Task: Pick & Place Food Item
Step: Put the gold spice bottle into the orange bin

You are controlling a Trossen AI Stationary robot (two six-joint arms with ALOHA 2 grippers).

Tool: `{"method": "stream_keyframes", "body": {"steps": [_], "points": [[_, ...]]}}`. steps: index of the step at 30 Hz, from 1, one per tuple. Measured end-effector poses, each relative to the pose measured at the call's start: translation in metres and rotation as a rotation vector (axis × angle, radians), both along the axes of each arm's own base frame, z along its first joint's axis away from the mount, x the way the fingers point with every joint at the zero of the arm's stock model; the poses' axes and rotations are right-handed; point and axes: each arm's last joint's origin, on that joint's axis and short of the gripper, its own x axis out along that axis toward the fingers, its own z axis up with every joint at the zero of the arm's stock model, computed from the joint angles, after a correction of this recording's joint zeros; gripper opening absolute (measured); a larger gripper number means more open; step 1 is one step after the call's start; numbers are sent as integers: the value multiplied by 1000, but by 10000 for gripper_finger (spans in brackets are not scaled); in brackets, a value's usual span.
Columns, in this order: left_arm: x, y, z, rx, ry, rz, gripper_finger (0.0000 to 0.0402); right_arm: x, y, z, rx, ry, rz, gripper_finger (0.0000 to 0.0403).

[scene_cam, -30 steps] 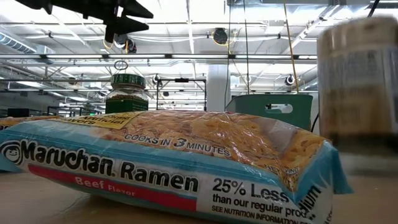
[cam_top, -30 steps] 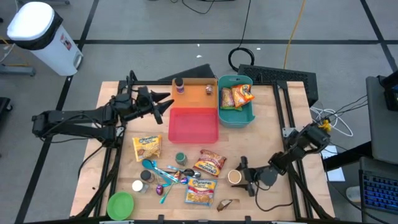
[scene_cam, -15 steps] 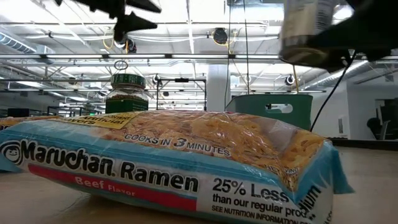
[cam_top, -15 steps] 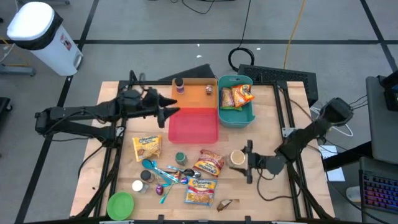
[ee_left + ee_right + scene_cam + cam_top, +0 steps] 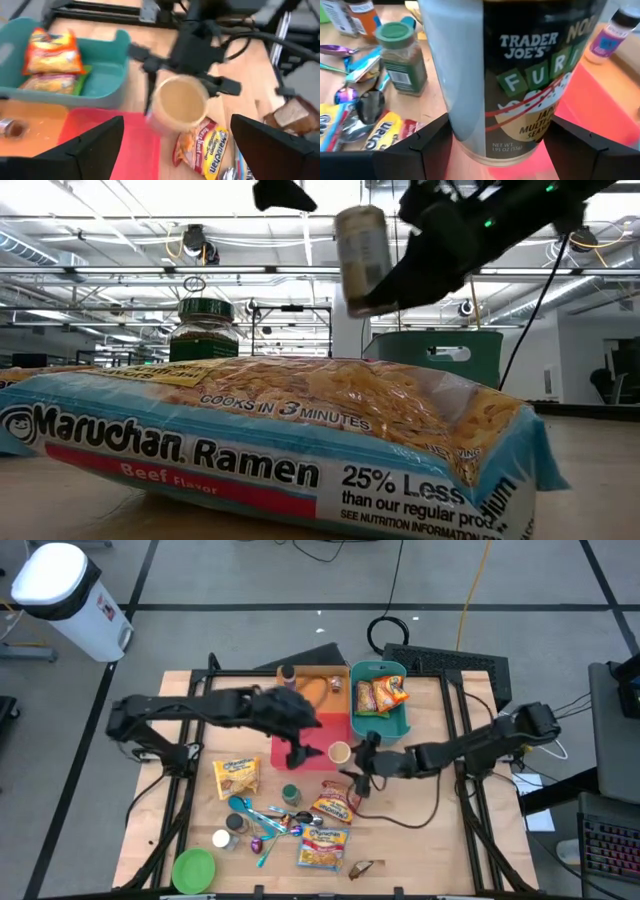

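My right gripper (image 5: pixel 352 757) is clamped on a Trader Joe's furikake jar (image 5: pixel 512 80), one finger against each side of it. The jar (image 5: pixel 339 752) is held in the air at the right edge of the red tray (image 5: pixel 300 735), just short of the teal bin (image 5: pixel 380 730). In the low view it hangs tilted, well above the tabletop (image 5: pixel 600 480). In the left wrist view it faces the camera end-on, a pale tan disc (image 5: pixel 180 102).

My left gripper (image 5: pixel 297 752) sits over the red tray, just beside the jar, its fingers (image 5: pixel 95 145) spread wide with nothing between them.

The teal bin holds two ramen packets (image 5: pixel 378 693). The orange tray (image 5: pixel 318 692), behind the red one, carries a black-capped bottle (image 5: pixel 288 678) and a small dark jar (image 5: pixel 336 684).

On the wooden table (image 5: pixel 430 840), nearer the front edge:
- a green-lidded spice jar (image 5: pixel 291 795), upright, just in front of the red tray;
- a Maruchan ramen packet (image 5: pixel 337 803) beside it, another (image 5: pixel 322 849) farther forward, and a third packet (image 5: pixel 236 776) to the left;
- mixed cutlery (image 5: pixel 262 825) lying between the packets;
- a green bowl (image 5: pixel 193 869) at the front left corner;
- a white-lidded jar (image 5: pixel 221 838) near the bowl.

The beef ramen packet (image 5: pixel 260 450) fills the low view's foreground, with the green-lidded jar (image 5: pixel 205 330) standing behind it.
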Motion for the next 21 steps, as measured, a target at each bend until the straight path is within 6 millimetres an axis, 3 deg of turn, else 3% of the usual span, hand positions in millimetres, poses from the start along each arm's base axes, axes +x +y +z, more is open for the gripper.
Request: {"method": "stream_keyframes", "body": {"steps": [5, 13, 21], "points": [[27, -11, -23, 65, 66, -78, 376, 9, -11, -13, 1, 25, -33, 259], [49, -13, -54, 134, 149, -53, 377, 11, -12, -10, -15, -1, -23, 259], [54, -11, -56, 183, 128, -26, 377, 10, -10, -10, 1, 3, 1, 259]]}}
